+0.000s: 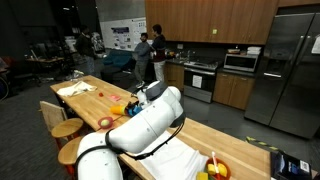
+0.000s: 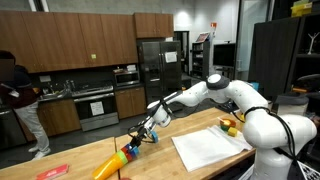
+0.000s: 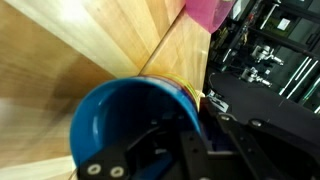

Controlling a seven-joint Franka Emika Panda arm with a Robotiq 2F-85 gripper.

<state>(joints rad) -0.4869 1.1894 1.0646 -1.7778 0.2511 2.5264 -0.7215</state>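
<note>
The blue cup [image 3: 120, 115] lies on its side on the wooden table [image 3: 60, 50], with its open mouth facing my wrist camera. A yellow rim [image 3: 188, 93] shows just beyond the cup's upper right edge and touches it.

My gripper [image 3: 178, 138] sits at the cup's near wall. One dark finger [image 3: 150, 150] shows inside the mouth, and the rest of the gripper body lies outside the wall. The jaws stand narrow and straddle the wall. I cannot tell whether they press on it.

In an exterior view my arm [image 2: 215, 95] is extended far across the table. The elbow is raised, the forearm slopes downward, and the wrist is bent so that the gripper points down at the cup. In an exterior view from behind me, the white forearm fills the foreground and reaches away from the camera.

In the wrist view, a pink object [image 3: 210, 12] lies beyond the cup, apart from it. A yellow-and-orange object [image 2: 112, 162] is the far end of the same stack of cups as the blue cup. A white sheet [image 2: 210, 148] lies flat below my forearm, well apart from the cup.
</note>
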